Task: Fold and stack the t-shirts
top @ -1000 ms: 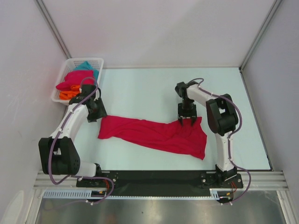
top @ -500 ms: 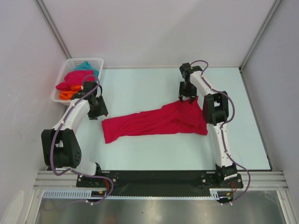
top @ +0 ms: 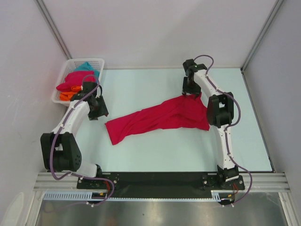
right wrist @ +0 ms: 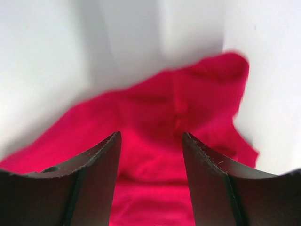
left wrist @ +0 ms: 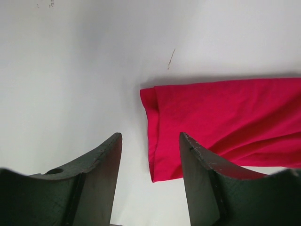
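On the tabletop (top: 141,160) a red shirt (top: 160,120) lies stretched in a long slanted band. Its narrow end sits low on the left and its wide end higher on the right, close against the right arm. Bare tabletop runs all round it: a broad strip on the far side up to the back wall, another on the near side down to the arm bases, and a narrower margin on the right (the right arm stands at its inner edge). The left hand (top: 99,113) is just off the shirt's left end, apart from it. The right hand (top: 191,92) is at the shirt's far right corner, and from above I cannot tell whether it touches the cloth.

The wrist views add what the overhead view lacks. On the left, the fingers (left wrist: 94,174) are spread with nothing gripped, and the shirt's folded end edge lies flat just ahead, running off to the right. On the right, the fingers (right wrist: 89,179) are likewise apart. Rumpled red cloth shows blurred beyond them, and no grip on it is visible.

At the far left corner a white basket (top: 70,62) holds a pink shirt (top: 75,80), an orange shirt (top: 68,96) and a teal shirt (top: 87,67), bundled together. It stands just behind the left arm, well apart from the red shirt.
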`<state>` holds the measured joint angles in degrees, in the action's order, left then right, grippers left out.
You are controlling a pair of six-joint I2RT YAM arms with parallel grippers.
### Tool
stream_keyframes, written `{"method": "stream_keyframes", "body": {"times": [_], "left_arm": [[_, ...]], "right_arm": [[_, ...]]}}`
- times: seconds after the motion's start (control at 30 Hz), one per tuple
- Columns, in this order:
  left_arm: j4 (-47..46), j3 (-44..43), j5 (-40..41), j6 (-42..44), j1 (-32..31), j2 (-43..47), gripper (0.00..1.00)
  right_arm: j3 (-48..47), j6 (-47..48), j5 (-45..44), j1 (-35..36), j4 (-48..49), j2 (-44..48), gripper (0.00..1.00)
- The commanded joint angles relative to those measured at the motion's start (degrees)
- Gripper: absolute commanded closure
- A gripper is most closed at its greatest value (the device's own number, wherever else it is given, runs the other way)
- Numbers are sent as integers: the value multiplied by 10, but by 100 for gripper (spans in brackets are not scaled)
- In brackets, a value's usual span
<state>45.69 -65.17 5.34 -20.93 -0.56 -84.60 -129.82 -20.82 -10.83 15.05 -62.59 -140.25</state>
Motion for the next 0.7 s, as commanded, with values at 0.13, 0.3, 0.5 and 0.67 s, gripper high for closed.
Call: {"method": "stream_keyframes", "body": {"times": [0.13,0.3,0.5,0.67], "left_arm": [[3,19,-6,3,4,68,43],[3,37,-12,2,4,91,43],[3,56,-5,11,4,115,43],[3,58,-5,14,4,116,43]], "right_arm": [[82,7,-61,83,19,177,39],[168,-5,-67,120,40,204,39],[245,-16,-65,133,75,194,39],[251,-16,-67,134,84,169,39]]}}
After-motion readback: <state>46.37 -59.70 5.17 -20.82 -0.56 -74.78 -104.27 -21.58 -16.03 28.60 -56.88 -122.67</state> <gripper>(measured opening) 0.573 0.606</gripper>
